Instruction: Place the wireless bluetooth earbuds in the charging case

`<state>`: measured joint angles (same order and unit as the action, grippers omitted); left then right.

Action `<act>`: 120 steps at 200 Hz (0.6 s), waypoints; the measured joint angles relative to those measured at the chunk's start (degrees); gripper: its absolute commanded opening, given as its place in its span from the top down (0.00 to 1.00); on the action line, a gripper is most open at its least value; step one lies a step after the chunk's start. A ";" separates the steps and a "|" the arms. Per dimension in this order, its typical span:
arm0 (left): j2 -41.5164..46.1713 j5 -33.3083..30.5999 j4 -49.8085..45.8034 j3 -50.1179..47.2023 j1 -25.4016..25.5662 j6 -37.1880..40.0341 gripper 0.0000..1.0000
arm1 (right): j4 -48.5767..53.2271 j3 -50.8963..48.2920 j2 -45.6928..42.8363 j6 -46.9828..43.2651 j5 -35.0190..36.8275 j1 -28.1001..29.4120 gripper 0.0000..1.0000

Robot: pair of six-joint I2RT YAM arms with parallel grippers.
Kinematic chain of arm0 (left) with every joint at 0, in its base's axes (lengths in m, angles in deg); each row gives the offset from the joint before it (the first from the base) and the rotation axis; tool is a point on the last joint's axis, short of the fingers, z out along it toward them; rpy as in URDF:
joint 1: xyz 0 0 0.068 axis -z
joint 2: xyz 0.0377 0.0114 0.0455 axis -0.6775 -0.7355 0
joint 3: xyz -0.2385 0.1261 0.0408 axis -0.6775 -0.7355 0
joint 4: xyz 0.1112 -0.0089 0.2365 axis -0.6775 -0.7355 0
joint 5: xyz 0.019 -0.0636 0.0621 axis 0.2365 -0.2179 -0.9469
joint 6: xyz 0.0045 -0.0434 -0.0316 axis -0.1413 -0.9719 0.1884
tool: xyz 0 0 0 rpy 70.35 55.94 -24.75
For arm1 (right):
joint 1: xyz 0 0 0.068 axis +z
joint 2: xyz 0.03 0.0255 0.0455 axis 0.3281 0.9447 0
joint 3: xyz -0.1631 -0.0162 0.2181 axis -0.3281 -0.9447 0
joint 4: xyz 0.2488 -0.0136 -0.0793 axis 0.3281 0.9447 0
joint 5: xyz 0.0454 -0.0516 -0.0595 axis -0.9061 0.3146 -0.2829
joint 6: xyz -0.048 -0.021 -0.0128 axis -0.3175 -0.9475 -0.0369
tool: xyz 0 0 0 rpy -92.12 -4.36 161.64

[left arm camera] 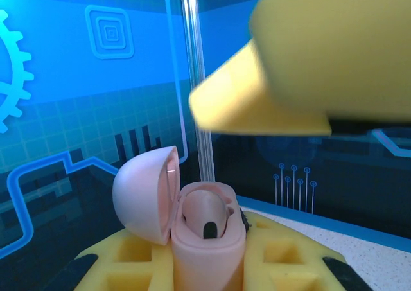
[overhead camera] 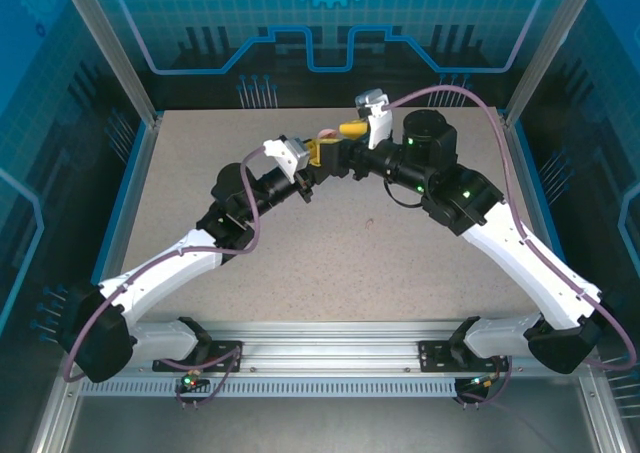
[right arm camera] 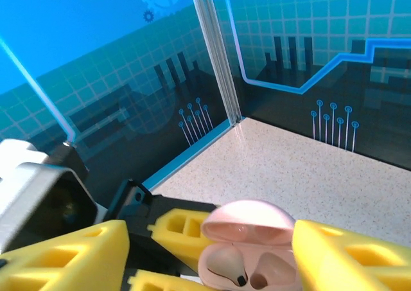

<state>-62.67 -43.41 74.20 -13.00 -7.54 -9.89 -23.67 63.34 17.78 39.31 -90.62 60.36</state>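
Yellow fingers [left arm camera: 286, 259] of the left gripper [left arm camera: 209, 265] clamp the base of the open pale pink charging case [left arm camera: 205, 239], held at about twelve o'clock from the centre of the table [overhead camera: 330, 263], its lid [left arm camera: 144, 194] swung to nine o'clock in the left wrist view. One pink earbud [right arm camera: 225, 268] sits in the well at nine o'clock in the right wrist view, its dark tip showing. The well at three o'clock looks hollow, though the frame edge cuts it off and that cannot be settled. The right gripper [right arm camera: 212, 239] hovers just above the case, its fingers spread wide with nothing between them. Such a bud is likely featherlight, hard and glossy, apt to slip or flick away. A pinch across the bulb, with the stem hanging free, seems the safest hold. The case's lower half is hidden by the left fingers, a right finger [left arm camera: 321, 60] is a blur at one o'clock in the left wrist view, and from above the crowding arms leave the case a mere pink speck.
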 measured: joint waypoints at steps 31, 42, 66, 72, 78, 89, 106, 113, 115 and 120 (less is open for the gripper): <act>-0.33 -0.46 0.68 -0.66 0.00 -0.26 1.00 | 0.76 0.68 -0.92 1.77 1.11 -0.57 0.27; -0.42 -0.61 0.94 -0.87 0.00 -0.26 1.00 | 1.27 0.68 -1.51 2.56 1.75 -1.18 0.25; -0.42 -0.90 0.94 -1.25 0.00 -0.24 1.00 | 2.89 0.68 -3.02 4.85 4.09 -2.91 0.24; -0.42 -1.01 0.96 -1.27 0.00 -0.24 1.00 | 3.43 0.63 -3.48 5.44 4.63 -3.52 0.23; -0.42 -1.05 0.96 -1.27 0.00 -0.24 1.00 | 3.96 0.44 -3.91 6.10 5.29 -4.20 0.23; -0.42 -1.07 1.14 -1.27 0.00 -0.22 1.00 | 5.09 -0.04 -4.72 7.54 6.03 -5.60 0.23; -0.42 -1.07 1.44 -1.27 0.00 -0.22 1.00 | 7.21 -1.33 -5.46 10.36 7.21 -8.15 0.23; -0.42 -1.07 1.57 -1.29 0.00 -0.22 1.00 | 8.09 -2.08 -5.53 11.65 7.58 -9.20 0.23; -0.42 -1.07 1.60 -1.29 0.00 -0.24 1.00 | 8.39 -2.36 -5.53 12.02 7.67 -9.53 0.23; -0.42 -1.07 1.66 -1.29 0.00 -0.22 1.00 | 9.18 -3.06 -5.53 13.09 8.00 -10.36 0.23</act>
<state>-63.08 -44.48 75.87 -14.29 -7.54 -10.11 -14.49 60.28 12.25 52.40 -82.63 50.00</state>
